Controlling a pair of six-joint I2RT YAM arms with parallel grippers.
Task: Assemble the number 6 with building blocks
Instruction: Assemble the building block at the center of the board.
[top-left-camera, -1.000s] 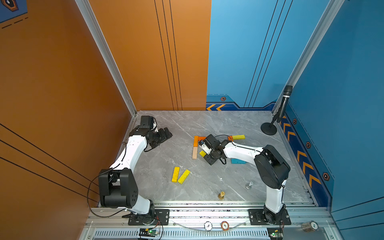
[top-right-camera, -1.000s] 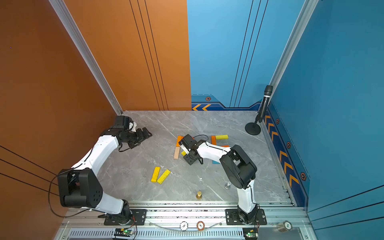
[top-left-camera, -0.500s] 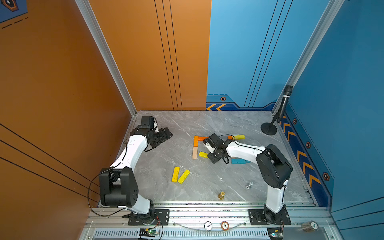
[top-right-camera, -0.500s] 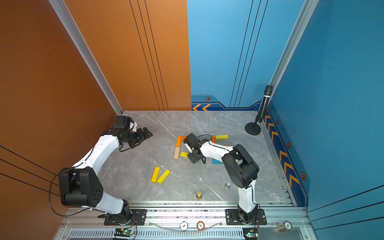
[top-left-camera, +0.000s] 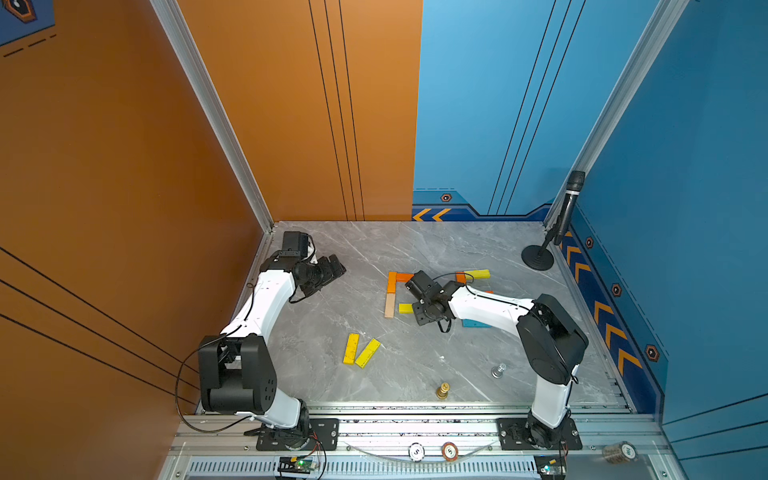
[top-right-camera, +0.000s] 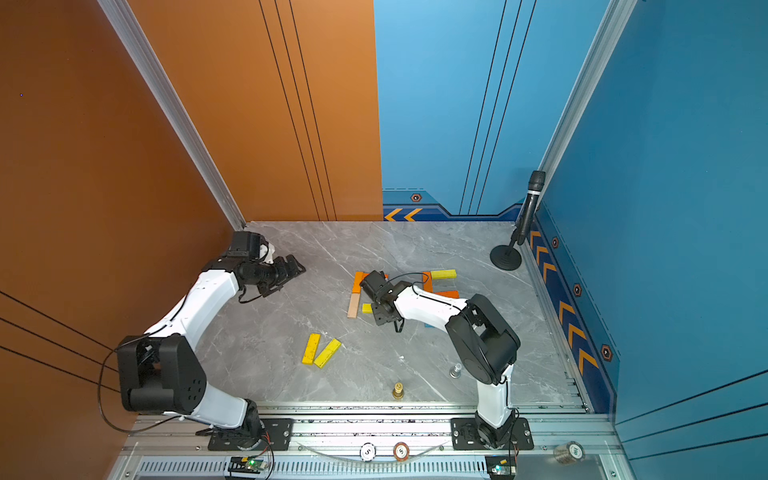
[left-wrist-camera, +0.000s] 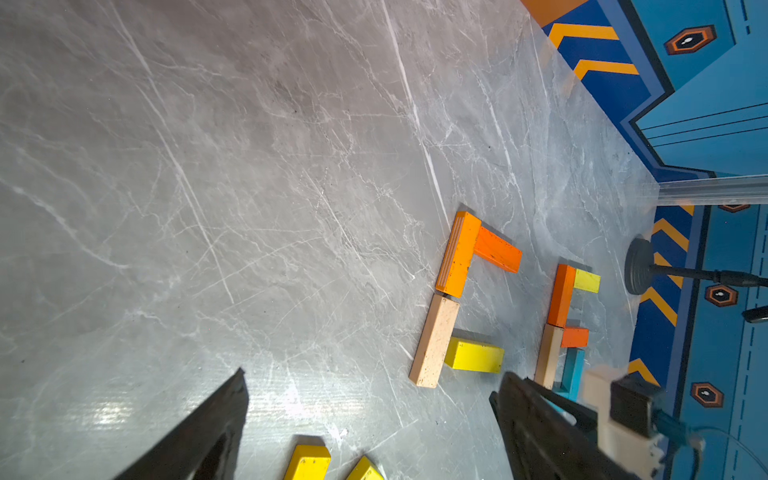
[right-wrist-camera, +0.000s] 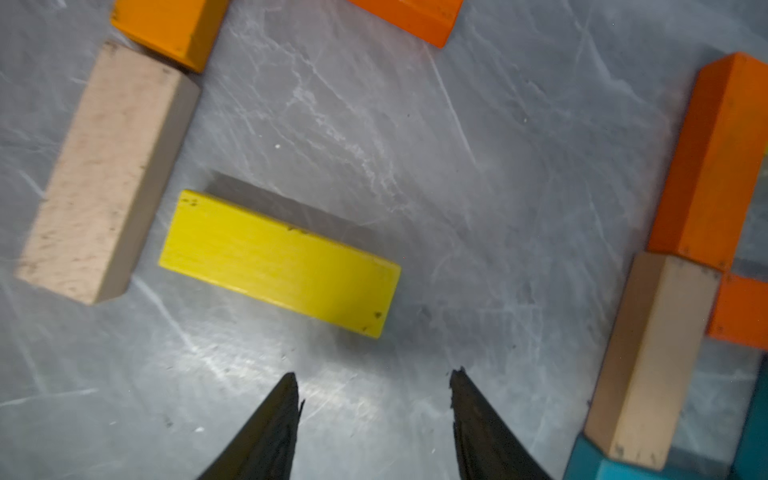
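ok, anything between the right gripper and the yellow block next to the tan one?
Nothing visible. In the right wrist view the right gripper is open and empty, and only bare table lies between its tips and the yellow block. The block lies flat beside the tan block.

Microphone (top-left-camera: 570, 208) on round stand at far corner; gold piece (top-left-camera: 443, 390), silver piece (top-left-camera: 498, 370) near front edge

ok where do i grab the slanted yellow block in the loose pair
Grip the slanted yellow block from above, across its narrow width, near its far end. It lies flat, and its near end almost meets the other yellow block, so likely only the far end leaves finger room.
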